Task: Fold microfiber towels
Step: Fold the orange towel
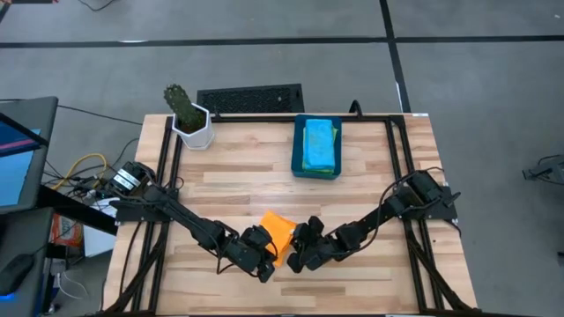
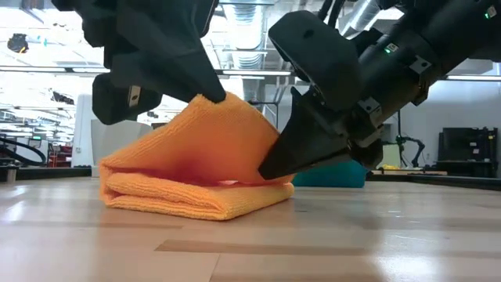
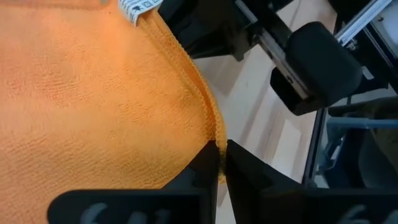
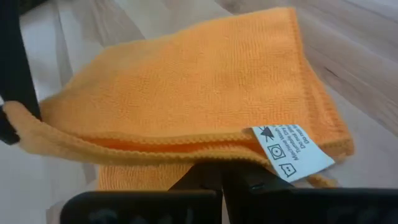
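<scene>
Orange towel point(image 2: 196, 168) fills the low view nearest the lens, a partly folded pad resting on the tabletop point(image 2: 352, 235) with its upper layer peaked up between two dark end effectors. On the overhead clock face of the tabletop, it sits at about 6 o'clock, close to the near edge.

Left end effector point(image 3: 219, 163) is clenched on the towel's hemmed edge; the wrist view shows both fingers pressed together with the orange hem pinched between them. Right end effector point(image 4: 222, 177) is likewise clenched on the cloth, gripping the upper layer's edge just beside the white care label point(image 4: 287, 151). From above, the left end effector point(image 1: 261, 261) lies at about 7 o'clock of the towel point(image 1: 277, 231) and the right end effector point(image 1: 300, 255) at about 4 o'clock, so the cloth stretches away from both toward 10 or 11 o'clock, with the two grips close together on its near right edge.

My judgement is that the coming move turns on this: both arms hold the same raised flap, the left grip nearer the table's near edge, and the fold line runs roughly from 7 to 1 o'clock beneath them, so the flap has to travel toward 10 or 11 o'clock to lie flat over the lower layer.

Farther out, at about 1 o'clock, a dark blue bin point(image 1: 297, 158) holds folded towels point(image 1: 318, 144) in light blue and yellow-green. A potted cactus point(image 1: 187, 114) stands at the 11 o'clock corner.
</scene>
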Robot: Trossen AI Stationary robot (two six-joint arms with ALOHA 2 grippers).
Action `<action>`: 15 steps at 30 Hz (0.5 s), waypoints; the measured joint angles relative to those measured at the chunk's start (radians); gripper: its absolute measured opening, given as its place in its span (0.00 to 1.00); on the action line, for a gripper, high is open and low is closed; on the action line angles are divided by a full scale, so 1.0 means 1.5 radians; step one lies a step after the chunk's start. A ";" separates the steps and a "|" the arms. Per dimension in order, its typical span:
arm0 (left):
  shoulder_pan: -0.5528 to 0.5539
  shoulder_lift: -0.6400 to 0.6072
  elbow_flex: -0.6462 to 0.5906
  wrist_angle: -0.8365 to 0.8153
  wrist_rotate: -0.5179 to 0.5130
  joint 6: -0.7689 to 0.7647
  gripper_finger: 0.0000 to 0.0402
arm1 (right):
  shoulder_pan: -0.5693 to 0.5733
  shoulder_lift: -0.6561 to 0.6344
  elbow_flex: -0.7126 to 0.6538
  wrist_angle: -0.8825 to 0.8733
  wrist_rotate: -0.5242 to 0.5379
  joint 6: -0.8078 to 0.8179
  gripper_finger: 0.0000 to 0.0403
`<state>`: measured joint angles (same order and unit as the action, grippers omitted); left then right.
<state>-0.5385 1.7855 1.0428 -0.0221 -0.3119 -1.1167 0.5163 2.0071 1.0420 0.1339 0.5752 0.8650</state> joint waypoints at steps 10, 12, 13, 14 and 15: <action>0.000 0.000 0.000 0.046 -0.002 0.060 0.16 | -0.011 0.000 0.000 0.000 0.007 0.000 0.05; 0.000 0.000 0.000 0.045 -0.002 0.063 0.22 | -0.015 -0.003 0.000 -0.005 0.007 0.000 0.06; 0.000 0.000 0.000 0.044 -0.002 0.064 0.24 | -0.016 -0.008 0.000 -0.009 0.008 -0.002 0.06; 0.000 0.000 0.000 0.045 -0.002 0.064 0.27 | -0.019 -0.013 0.000 -0.008 0.010 -0.004 0.06; 0.000 0.000 0.000 0.045 -0.003 0.064 0.30 | -0.021 -0.019 0.000 -0.015 0.016 -0.005 0.06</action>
<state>-0.5385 1.7855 1.0428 0.0450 -0.3158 -1.0212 0.4843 1.9782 1.0424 0.1120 0.5996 0.8572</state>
